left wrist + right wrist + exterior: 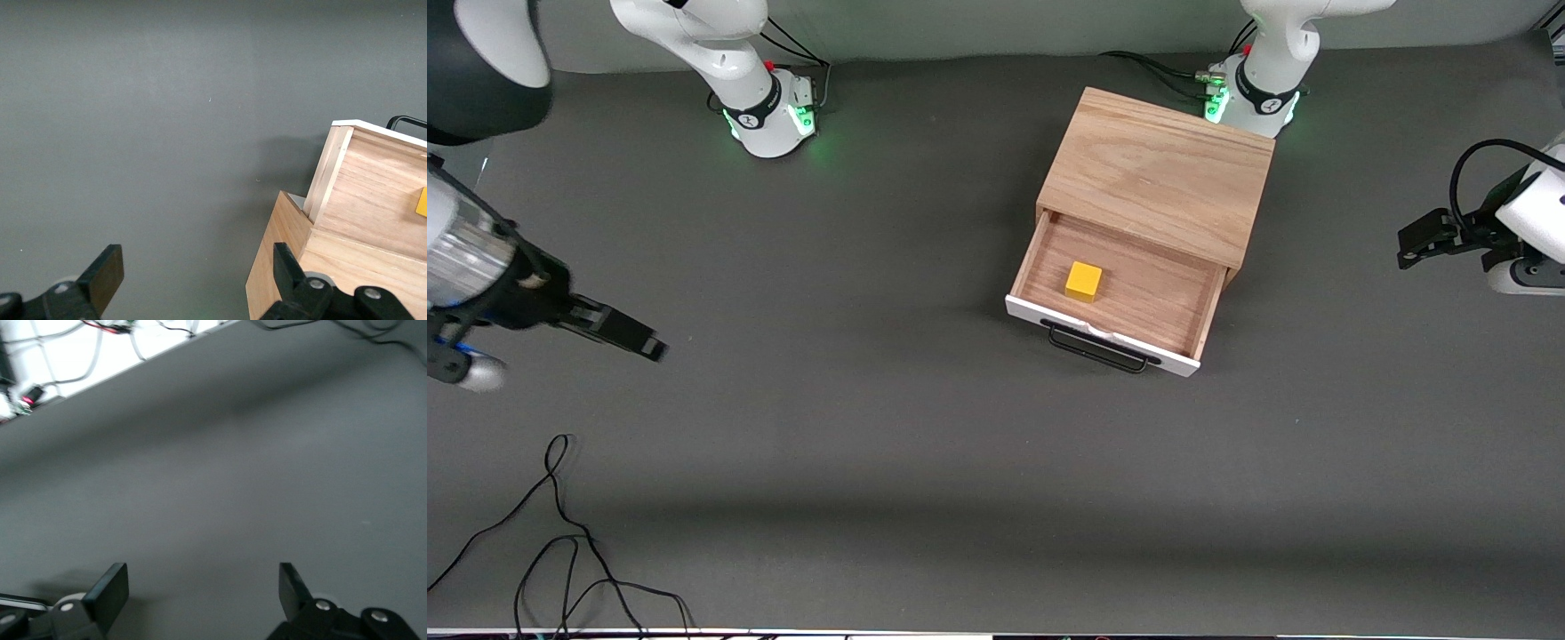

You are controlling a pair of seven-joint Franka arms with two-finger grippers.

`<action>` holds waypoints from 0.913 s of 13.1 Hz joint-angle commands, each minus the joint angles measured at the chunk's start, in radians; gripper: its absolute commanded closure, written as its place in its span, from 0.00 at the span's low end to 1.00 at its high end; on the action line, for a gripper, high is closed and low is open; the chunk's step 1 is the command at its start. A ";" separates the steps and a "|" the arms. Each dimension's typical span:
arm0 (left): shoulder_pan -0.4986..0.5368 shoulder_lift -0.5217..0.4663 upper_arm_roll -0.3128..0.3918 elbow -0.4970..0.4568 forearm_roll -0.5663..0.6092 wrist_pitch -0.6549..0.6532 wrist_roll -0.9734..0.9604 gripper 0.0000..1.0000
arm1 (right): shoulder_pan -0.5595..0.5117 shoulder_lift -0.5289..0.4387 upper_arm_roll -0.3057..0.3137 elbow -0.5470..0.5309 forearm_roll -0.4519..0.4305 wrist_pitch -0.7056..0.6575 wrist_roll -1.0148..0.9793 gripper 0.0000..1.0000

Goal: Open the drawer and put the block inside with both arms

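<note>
The block (1083,281) lies in the open drawer (1116,293), with both grippers empty and spread apart over bare table, the left gripper (1427,240) nearer the drawer than the right gripper (618,331).

block (1083,281) in open drawer (1112,331)

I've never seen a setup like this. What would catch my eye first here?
Probably the small yellow block lying in the pulled-out drawer of a light wooden box, toward the left arm's end of the dark table. Then the two arms: the right gripper hangs open over bare table at the right arm's end, and the left gripper hangs open beside the box, neither holding anything.
</note>
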 commanded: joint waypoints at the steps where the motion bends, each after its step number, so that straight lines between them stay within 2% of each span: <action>1: -0.014 -0.006 0.009 0.008 -0.009 -0.017 -0.013 0.00 | 0.006 -0.158 -0.091 -0.217 0.025 0.035 -0.150 0.00; 3: -0.014 -0.003 0.009 0.006 -0.010 -0.015 -0.013 0.00 | 0.009 -0.189 -0.148 -0.276 0.025 0.040 -0.238 0.00; 5: -0.019 -0.001 0.009 0.006 -0.013 -0.012 -0.016 0.00 | 0.013 -0.264 -0.152 -0.400 0.019 0.113 -0.246 0.00; 12: -0.023 0.002 0.008 0.003 -0.026 -0.009 -0.019 0.00 | 0.013 -0.264 -0.148 -0.391 -0.005 0.054 -0.353 0.00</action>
